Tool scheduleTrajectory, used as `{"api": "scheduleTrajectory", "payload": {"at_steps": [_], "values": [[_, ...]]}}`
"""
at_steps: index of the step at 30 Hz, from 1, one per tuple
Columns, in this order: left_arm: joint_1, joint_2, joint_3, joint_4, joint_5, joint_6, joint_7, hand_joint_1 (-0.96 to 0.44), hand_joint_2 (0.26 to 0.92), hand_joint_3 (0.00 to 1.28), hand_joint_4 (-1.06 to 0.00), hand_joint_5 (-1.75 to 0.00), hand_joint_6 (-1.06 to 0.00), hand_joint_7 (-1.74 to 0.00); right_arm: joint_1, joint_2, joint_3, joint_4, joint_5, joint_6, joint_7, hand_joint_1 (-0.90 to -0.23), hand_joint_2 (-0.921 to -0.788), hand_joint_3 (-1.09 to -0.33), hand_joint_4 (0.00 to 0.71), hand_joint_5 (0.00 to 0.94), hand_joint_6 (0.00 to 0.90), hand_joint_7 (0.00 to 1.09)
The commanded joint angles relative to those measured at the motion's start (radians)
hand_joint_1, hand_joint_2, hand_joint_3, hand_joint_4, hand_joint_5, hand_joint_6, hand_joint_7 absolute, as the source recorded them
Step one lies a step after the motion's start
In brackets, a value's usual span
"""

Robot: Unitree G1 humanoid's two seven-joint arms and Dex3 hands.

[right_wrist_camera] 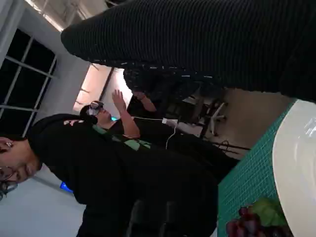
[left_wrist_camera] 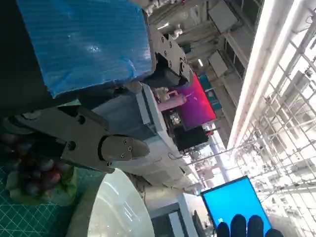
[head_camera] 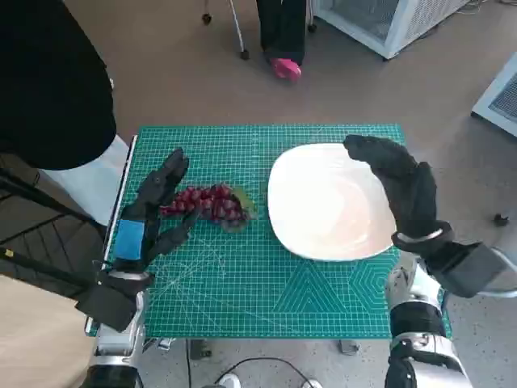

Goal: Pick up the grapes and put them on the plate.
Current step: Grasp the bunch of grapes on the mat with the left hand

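A bunch of dark red grapes [head_camera: 207, 204] with a green leaf lies on the green cutting mat [head_camera: 258, 283], left of the white plate [head_camera: 327, 202]. My left hand [head_camera: 153, 212] hovers above the bunch's left end, fingers spread, not touching it and holding nothing. The left wrist view shows the grapes [left_wrist_camera: 32, 173] under my left hand [left_wrist_camera: 84, 143], with the plate [left_wrist_camera: 116, 210] beside them. My right hand [head_camera: 400, 186] hovers over the plate's right edge, fingers extended and holding nothing. The right wrist view shows the grapes [right_wrist_camera: 256, 222] and the plate [right_wrist_camera: 296, 168].
A person's black-clad body [head_camera: 48, 77] leans in at the table's left side. Another person's legs and a pink shoe [head_camera: 284, 69] stand beyond the far edge. People in black [right_wrist_camera: 128, 168] show in the right wrist view. White appliances [head_camera: 388, 20] stand at the back right.
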Motion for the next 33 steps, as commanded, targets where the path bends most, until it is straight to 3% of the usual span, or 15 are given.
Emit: {"api": "scheduleTrajectory", "payload": {"at_steps": [1, 33], "values": [[0.009, 0.000, 0.001, -0.011, -0.006, 0.002, -0.001, -0.17, 0.921, 0.25, -0.48, 0.00, -0.47, -0.03, 0.006, -0.003, -0.003, 0.014, 0.000, 0.006, 0.004, -0.464, -0.921, -0.539, 0.278, 0.000, 0.258, 0.00], [0.013, -0.010, -0.003, -0.009, -0.012, 0.000, -0.006, -0.20, 0.921, 0.24, -0.47, 0.00, -0.48, -0.03, 0.007, -0.009, -0.014, 0.030, 0.001, 0.001, 0.014, -0.466, -0.921, -0.550, 0.272, 0.000, 0.253, 0.00]]}}
